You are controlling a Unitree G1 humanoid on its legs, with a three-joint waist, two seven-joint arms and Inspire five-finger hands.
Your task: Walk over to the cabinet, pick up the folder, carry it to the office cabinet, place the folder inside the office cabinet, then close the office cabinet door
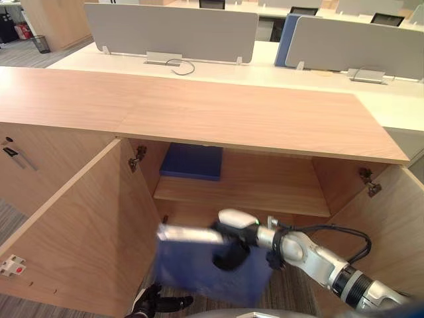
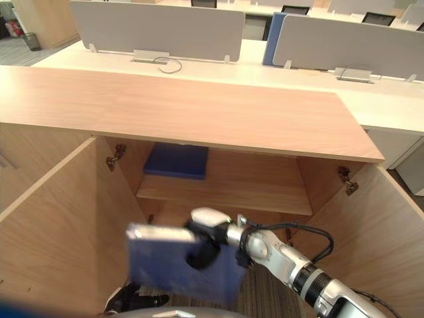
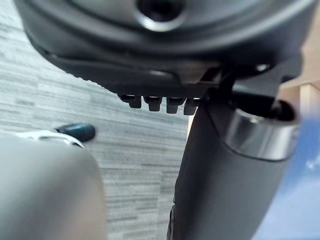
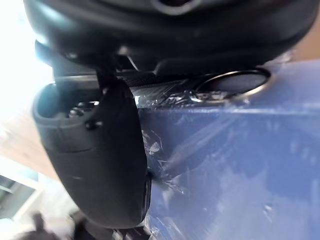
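It was an open-plan office: rows of pale desks (image 1: 265, 66) divided by grey partition screens (image 1: 171, 30), dark chair backs (image 1: 303, 10) behind them, a mesh waste bin (image 1: 41, 44) on grey carpet (image 1: 20, 54), and a low wooden cabinet (image 1: 199, 109) in front.

White desks (image 1: 218, 71) stand in the background, carrying grey screens (image 1: 171, 30), with a blue panel (image 1: 286, 40) just beside the right-hand one. Grey striped carpet (image 3: 125, 130) covers the floor. A dark bin (image 1: 41, 44) stands at far left, near a wooden unit (image 1: 56, 20).
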